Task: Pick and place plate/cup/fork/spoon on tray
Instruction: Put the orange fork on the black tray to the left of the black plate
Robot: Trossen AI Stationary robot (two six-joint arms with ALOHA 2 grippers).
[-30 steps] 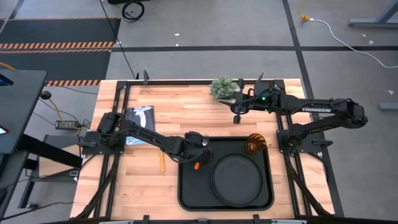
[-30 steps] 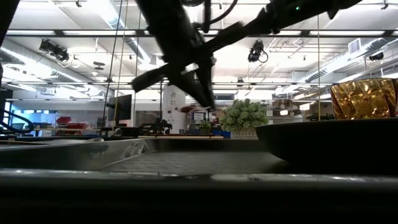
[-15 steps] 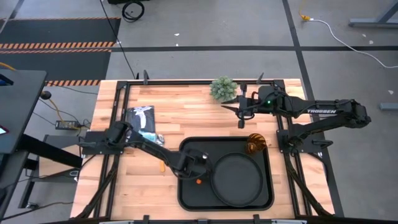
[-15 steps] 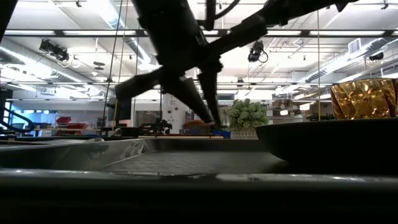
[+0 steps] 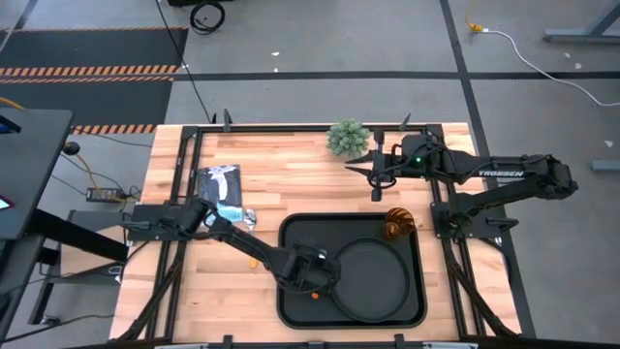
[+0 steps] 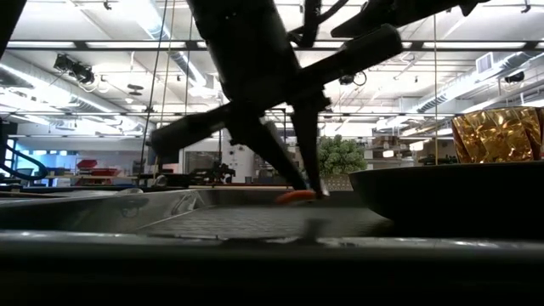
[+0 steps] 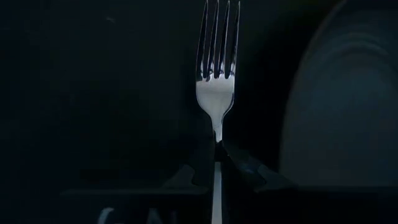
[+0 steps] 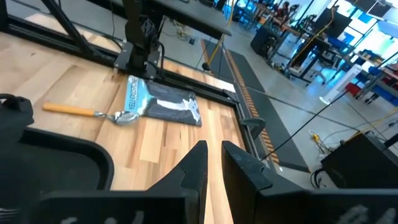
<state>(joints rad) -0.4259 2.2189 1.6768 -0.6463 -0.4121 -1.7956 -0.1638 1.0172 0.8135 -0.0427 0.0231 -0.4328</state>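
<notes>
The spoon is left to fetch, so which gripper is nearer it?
Left. The left gripper is over the tray, beside the spoon; the right gripper hangs far across the table.

I see a small green potted plant at the wooden table's far edge, a printed packet lying flat at its left.

Tray left half open; plate, cup block right.

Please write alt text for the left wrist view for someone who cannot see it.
The left gripper is shut on the fork, tines pointing away, above the dark tray. The round plate lies beside it.
</notes>
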